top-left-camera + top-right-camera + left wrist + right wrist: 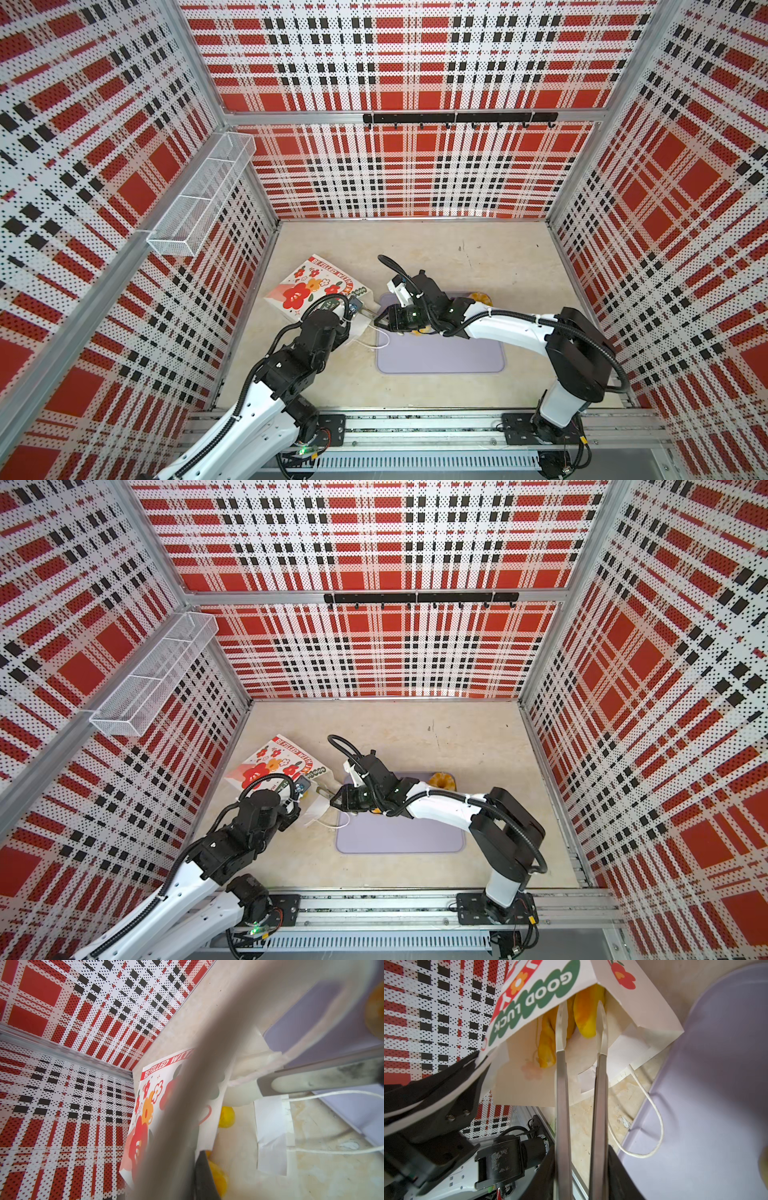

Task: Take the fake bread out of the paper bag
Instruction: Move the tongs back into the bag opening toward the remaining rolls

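Seemingly, fake bread [586, 1022] lies between the right tool's [581, 1003] tips.

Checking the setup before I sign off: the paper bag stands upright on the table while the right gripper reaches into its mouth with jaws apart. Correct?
No, the paper bag lies on its side, printed face up, as both top views show. The rest holds: the right gripper reaches into its mouth with jaws apart.
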You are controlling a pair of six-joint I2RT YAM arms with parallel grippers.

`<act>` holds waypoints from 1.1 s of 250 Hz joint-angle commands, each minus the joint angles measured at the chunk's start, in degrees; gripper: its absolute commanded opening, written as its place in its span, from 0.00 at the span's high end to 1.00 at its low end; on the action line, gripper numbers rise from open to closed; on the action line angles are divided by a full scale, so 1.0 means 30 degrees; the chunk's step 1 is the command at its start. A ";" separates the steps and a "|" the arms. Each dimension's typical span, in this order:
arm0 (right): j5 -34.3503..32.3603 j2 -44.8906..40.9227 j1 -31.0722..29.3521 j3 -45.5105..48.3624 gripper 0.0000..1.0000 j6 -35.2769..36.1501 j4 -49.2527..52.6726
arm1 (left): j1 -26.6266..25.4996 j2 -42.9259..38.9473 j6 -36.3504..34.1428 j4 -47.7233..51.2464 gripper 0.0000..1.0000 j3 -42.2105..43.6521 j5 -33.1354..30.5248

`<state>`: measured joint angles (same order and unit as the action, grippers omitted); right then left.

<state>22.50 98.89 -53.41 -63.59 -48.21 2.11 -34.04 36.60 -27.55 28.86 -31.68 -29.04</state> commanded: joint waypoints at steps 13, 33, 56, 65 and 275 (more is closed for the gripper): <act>0.0141 0.0513 -0.0269 -0.0833 0.62 -0.0715 -0.1497 | 0.0098 -0.0147 -0.0131 -0.0670 1.00 0.0306 0.0480; 0.0150 0.0791 -0.0275 -0.0848 0.61 -0.0895 -0.1548 | 0.0114 -0.0196 -0.0073 -0.0800 1.00 0.0393 0.0538; 0.0214 0.1191 -0.0308 -0.1029 0.61 -0.1009 -0.1571 | 0.0113 -0.0308 -0.0074 -0.0917 1.00 0.0449 0.0560; 0.0363 0.1416 -0.0332 -0.1186 0.61 -0.1056 -0.1632 | 0.0112 -0.0334 -0.0095 -0.0912 1.00 0.0453 0.0553; -0.0197 -0.1654 -0.1607 0.0615 1.00 0.0514 0.0503 | 0.0411 -0.0479 0.1148 -0.1483 1.00 0.0766 0.0299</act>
<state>23.27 102.15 -56.27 -65.01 -50.30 2.94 -33.87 35.62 -26.72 27.38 -30.13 -28.10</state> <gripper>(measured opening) 0.215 0.048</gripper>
